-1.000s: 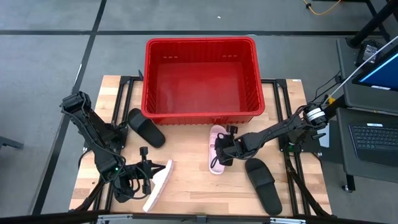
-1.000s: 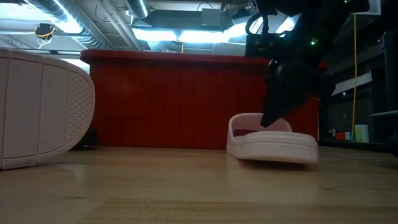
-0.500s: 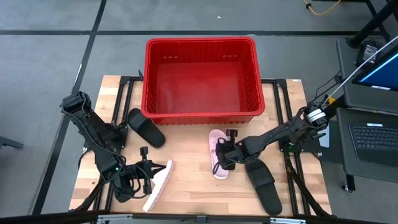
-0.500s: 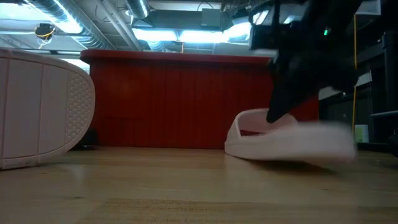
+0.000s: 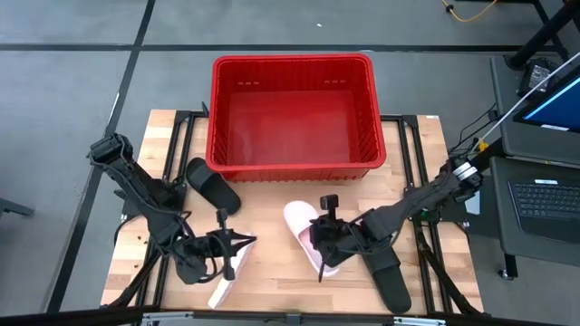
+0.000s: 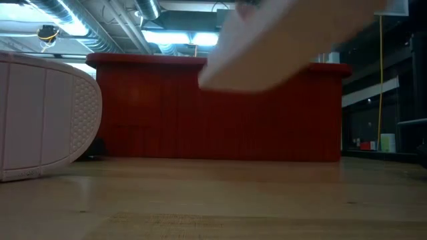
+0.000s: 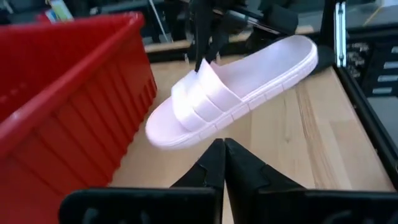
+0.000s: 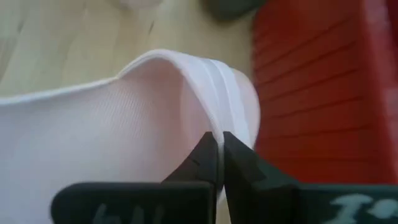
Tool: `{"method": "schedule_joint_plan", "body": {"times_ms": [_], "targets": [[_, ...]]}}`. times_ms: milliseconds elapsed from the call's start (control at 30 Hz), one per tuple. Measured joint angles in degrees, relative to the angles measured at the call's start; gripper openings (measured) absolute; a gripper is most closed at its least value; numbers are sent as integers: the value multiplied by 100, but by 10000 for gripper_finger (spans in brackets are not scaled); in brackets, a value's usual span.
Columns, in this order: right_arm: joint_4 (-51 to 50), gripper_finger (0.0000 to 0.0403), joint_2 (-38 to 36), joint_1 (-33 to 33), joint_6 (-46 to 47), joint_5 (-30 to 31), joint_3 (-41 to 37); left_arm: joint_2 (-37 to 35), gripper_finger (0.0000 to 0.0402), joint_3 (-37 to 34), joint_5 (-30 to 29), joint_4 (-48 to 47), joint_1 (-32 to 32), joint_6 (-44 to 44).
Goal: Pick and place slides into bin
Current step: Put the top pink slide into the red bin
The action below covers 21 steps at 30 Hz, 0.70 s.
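- Right hand [image 5: 319, 243] pinches only the strap edge of the pink slide [image 5: 304, 231]; thin grip, may slip before the bin [image 5: 292, 167].
- Left hand [image 5: 227, 256] closed, empty.

Grey floor [image 5: 72, 72] surrounds the wooden worktop [image 5: 272, 226]; a laptop desk [image 5: 544, 181] stands beside its right edge; ceiling lights [image 6: 167, 37] glow overhead.

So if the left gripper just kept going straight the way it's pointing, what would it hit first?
Most likely the pink slide held up by the right gripper: it lies straight ahead of the left gripper. Depth is unclear, so the gripper might pass beneath it.
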Motion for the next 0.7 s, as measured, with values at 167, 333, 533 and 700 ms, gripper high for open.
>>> {"method": "schedule_joint_plan", "body": {"times_ms": [167, 333, 533, 700], "targets": [[-307, 12, -3, 199, -93, 1323, 650, -13, 2, 8, -86, 903, 120, 1380], [-1069, 12, -11, 210, -41, 1991, 1321, -17, 1, 322, -565, 1306, 185, 2420], [-2742, 12, -11, -97, 517, 2337, 2251, -49, 1, 830, -1676, 1300, 230, 3208], [-3808, 12, -20, -548, 813, 2372, 2883, -437, 2, 1032, -1585, 1302, 362, 3814]]}}
